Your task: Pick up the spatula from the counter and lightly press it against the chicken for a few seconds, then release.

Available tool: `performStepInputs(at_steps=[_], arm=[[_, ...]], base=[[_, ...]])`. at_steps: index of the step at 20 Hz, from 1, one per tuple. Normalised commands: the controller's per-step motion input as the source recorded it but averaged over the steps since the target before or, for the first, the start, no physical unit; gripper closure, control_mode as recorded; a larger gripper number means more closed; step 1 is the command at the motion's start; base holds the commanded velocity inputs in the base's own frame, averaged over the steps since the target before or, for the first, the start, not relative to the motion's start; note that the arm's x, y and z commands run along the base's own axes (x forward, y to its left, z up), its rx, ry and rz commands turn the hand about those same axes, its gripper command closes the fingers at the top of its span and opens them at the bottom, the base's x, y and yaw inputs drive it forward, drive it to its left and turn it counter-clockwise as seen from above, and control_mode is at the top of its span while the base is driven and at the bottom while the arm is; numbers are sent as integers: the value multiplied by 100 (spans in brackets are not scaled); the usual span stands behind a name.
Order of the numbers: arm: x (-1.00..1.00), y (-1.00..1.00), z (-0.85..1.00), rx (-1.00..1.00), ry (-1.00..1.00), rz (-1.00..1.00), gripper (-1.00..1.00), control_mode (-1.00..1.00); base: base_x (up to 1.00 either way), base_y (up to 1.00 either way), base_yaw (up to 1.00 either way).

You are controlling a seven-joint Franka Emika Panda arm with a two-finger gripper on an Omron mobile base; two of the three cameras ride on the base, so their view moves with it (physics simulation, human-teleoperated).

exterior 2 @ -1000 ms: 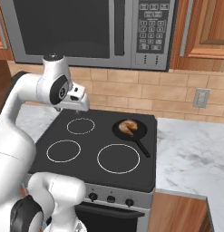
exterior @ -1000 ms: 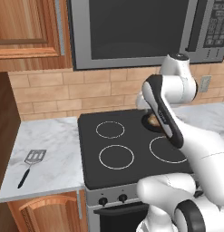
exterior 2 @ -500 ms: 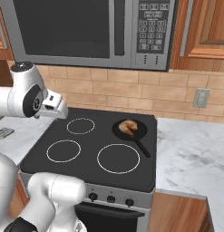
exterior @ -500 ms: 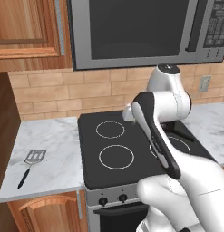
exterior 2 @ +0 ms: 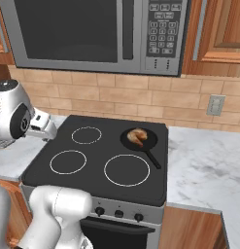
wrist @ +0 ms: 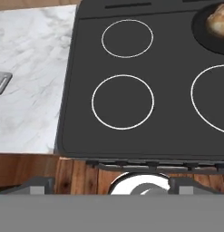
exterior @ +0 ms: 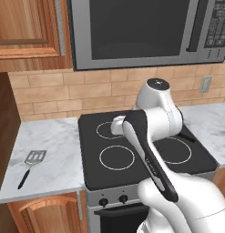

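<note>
Chicken in pan, on stove

The spatula is silver with a black handle (counter: grey-veined white).

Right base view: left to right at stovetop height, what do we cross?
robot arm → rear-left burner → chicken in the pan → wall outlet
</note>
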Motion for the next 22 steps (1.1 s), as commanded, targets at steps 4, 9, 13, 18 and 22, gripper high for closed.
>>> performStepInputs(at_steps=[4, 9, 13, 18, 22], arm=[[-24, 49, -24, 4, 0, 0, -100, -100], [-8, 52, -13, 0, -4, 4, -100, -100], [-10, 47, -10, 0, -2, 1, -100, -100], [-3, 54, -12, 0, -2, 1, -100, -100], [0, 54, -1, 1, -2, 3, -100, -100]], base=[[0, 0, 0], [0, 0, 0], [0, 0, 0], [0, 0, 0], [0, 0, 0]])
